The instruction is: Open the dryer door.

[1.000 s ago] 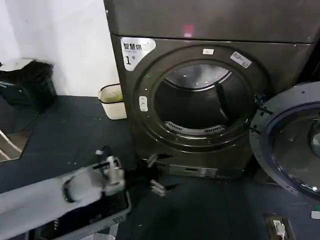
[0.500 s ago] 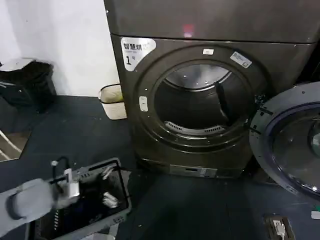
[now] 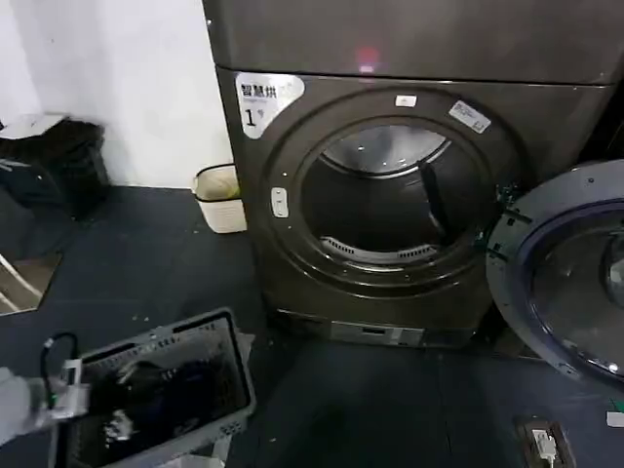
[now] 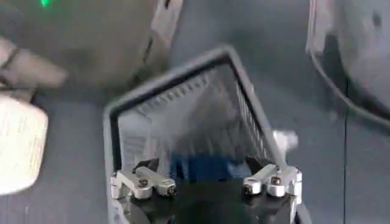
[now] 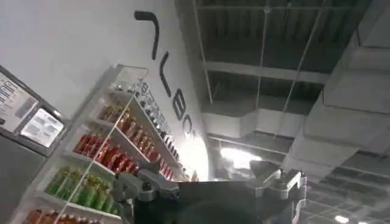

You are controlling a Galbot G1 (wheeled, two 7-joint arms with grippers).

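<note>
The dryer (image 3: 390,117) is a dark grey-brown machine with a white "1" label and a pink light. Its round opening shows the empty drum. The dryer door (image 3: 561,283) stands swung wide open to the right, grey inner face toward me. My left gripper (image 3: 112,414) is low at the near left, far from the door, hovering over a grey laundry basket (image 3: 237,366). In the left wrist view the left gripper (image 4: 207,181) is open with nothing between its fingers (image 4: 145,182), above the basket (image 4: 177,76). My right gripper (image 5: 213,182) points up at a ceiling, open and empty.
A small white waste bin (image 3: 220,200) stands by the wall left of the dryer. A black bin (image 3: 54,161) is at the far left. A small metal fitting (image 3: 541,444) lies on the dark floor at the near right. Drink shelves (image 5: 109,158) appear beside the right gripper.
My left arm has drawn back from the dryer's base toward the near left corner and now hangs over the basket. The door has stayed open.
</note>
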